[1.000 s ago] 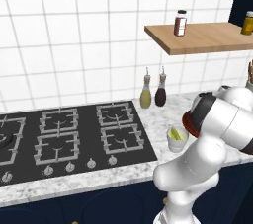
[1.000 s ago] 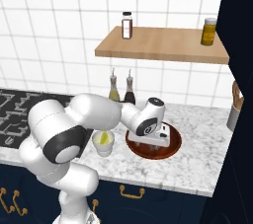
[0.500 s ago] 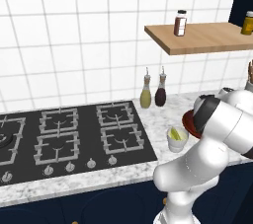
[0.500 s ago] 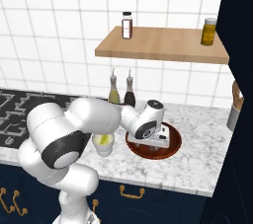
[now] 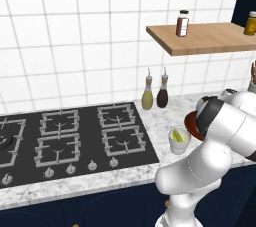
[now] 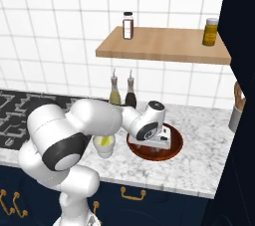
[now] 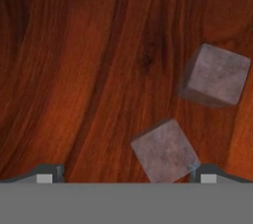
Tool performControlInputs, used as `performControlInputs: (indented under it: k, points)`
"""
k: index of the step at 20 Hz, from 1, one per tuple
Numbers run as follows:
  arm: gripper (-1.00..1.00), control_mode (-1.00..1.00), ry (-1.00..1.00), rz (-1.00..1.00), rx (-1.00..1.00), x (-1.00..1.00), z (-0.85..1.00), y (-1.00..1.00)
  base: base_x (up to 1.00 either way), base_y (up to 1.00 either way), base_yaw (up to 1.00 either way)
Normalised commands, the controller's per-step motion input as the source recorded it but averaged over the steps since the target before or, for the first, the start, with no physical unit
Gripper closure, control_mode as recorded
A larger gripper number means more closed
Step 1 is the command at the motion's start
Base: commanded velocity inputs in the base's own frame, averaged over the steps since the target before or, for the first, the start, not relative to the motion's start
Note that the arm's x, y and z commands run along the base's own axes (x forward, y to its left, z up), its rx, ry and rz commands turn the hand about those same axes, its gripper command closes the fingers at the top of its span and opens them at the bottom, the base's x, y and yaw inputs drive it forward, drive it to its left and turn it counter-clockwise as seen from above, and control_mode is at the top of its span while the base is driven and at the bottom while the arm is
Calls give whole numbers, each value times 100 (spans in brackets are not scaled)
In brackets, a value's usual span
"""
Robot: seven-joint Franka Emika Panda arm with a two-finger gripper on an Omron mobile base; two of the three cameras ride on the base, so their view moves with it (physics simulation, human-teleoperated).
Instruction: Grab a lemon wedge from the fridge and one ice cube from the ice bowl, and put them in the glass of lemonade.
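The ice bowl (image 6: 174, 146) is a wide red bowl on the marble counter, and its rim also peeks out behind my arm (image 5: 190, 122). My gripper (image 6: 162, 139) reaches down into it, open. Seen from the hand, my gripper (image 7: 126, 176) hangs just over the bowl's red-brown floor (image 7: 74, 70). One ice cube (image 7: 165, 151) lies between the fingertips (image 7: 207, 174), close to the right one, and a second cube (image 7: 217, 75) lies farther off. The glass of lemonade (image 5: 179, 141) (image 6: 104, 145) stands left of the bowl with a yellow-green wedge shape at its top. The fridge is out of view.
Two slim bottles (image 5: 154, 92) stand against the tiled wall behind the glass. A black gas hob (image 5: 65, 136) takes up the counter's left. A wooden shelf (image 6: 164, 46) with jars hangs above the bowl. A utensil holder (image 6: 236, 113) stands at the far right.
The hand has sunk a little lower into the bowl. The jaws have stayed open and the glass has not moved.
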Motion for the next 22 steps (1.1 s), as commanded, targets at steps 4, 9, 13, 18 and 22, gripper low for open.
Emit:
performControlInputs:
  k: [4, 9, 13, 18, 22]
  points:
    - [-100, -100, 0, 0, 0, 0, 0, 0, 0, 0, 0]
    - [-100, -100, 0, 0, 0, 15, 0, -3, 0, 0, 0]
    - [-100, -100, 0, 0, 0, 0, 0, -15, 0, 0, 0]
    - [-100, -100, 0, 0, 0, 13, 0, 0, 0, 0, 0]
    - [-100, -100, 0, -1, 0, 4, -9, -8, 0, 0, 0]
